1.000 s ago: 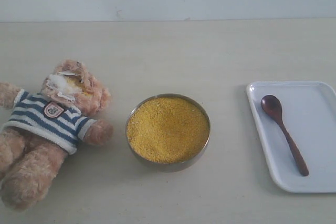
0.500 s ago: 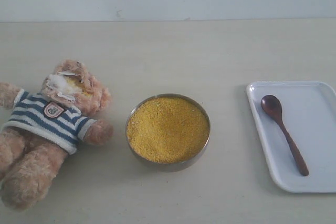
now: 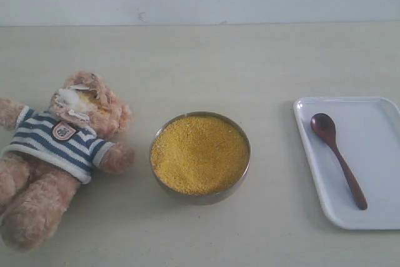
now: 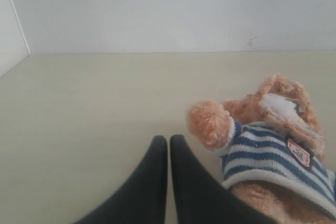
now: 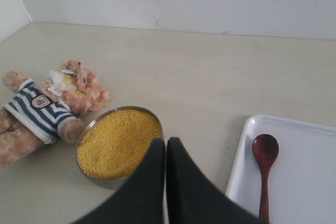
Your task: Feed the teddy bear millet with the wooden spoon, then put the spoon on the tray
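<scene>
The bear point(image 3: 59, 148) lies on its back near the left edge of the table point(image 3: 200, 54), face up, so that a spoonful can reach its muzzle from above. The bowl point(image 3: 201, 197) of millet point(image 3: 200, 153) stands in the middle of the table, between the bear and the tray point(image 3: 375, 117), and touches neither. I think this keeps the way from grain to mouth short. The tray is at the right edge. The spoon point(image 3: 337, 157) rests inside it, close to the long rim on the bowl's side, with its handle toward the near edge, which should be easy for the right arm to take.

The left fingers point(image 4: 164, 150) are pressed together with nothing between them, held above the table, short of the bear. The right fingers point(image 5: 161, 153) are also clenched and empty, high above the table, back from the bowl.

The bear's face has a yellowish patch, perhaps grain. With the spoon in the tray, the task looks to me finished rather than not begun, but I cannot be sure.
</scene>
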Controlling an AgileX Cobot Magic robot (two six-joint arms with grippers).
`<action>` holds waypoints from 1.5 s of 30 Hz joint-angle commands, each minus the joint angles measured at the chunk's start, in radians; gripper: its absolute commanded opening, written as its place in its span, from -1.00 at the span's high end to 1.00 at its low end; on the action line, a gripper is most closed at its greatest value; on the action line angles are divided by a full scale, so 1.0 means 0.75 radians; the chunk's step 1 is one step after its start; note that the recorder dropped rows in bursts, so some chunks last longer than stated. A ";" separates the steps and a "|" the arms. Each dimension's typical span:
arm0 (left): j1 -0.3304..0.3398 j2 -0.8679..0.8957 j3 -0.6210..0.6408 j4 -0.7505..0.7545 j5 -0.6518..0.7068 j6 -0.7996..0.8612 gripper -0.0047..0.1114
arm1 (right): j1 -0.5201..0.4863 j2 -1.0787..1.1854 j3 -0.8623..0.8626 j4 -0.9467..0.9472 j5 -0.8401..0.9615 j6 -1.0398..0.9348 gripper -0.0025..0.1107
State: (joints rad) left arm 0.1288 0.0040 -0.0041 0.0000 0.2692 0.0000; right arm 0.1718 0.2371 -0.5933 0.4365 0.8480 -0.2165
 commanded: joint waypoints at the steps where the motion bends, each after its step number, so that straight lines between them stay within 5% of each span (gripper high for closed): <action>1: 0.005 -0.005 0.005 -0.020 -0.019 -0.011 0.85 | -0.004 -0.008 0.004 -0.009 -0.066 -0.014 0.96; 4: 0.005 -0.005 0.005 -0.020 -0.019 -0.011 0.85 | 0.001 -0.073 0.078 -0.186 -0.288 -0.084 0.96; 8: 0.005 -0.005 0.005 -0.020 -0.019 -0.011 0.85 | 0.087 -0.288 0.488 -0.203 -0.776 0.040 0.96; 13: 0.005 -0.005 0.005 -0.020 -0.019 -0.011 0.85 | 0.091 -0.316 0.791 -0.188 -0.969 0.194 0.96; 24: 0.005 -0.005 0.005 -0.014 -0.019 -0.011 0.85 | 0.091 -0.316 0.791 -0.357 -0.700 0.152 0.96; 45: 0.005 -0.005 0.005 -0.014 -0.019 -0.011 0.85 | 0.089 -0.316 0.791 -0.560 -0.678 0.267 0.96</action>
State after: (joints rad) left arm 0.1288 0.0040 -0.0041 0.0000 0.2631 0.0000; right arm 0.2396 0.0042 0.0012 0.0278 0.3382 -0.0193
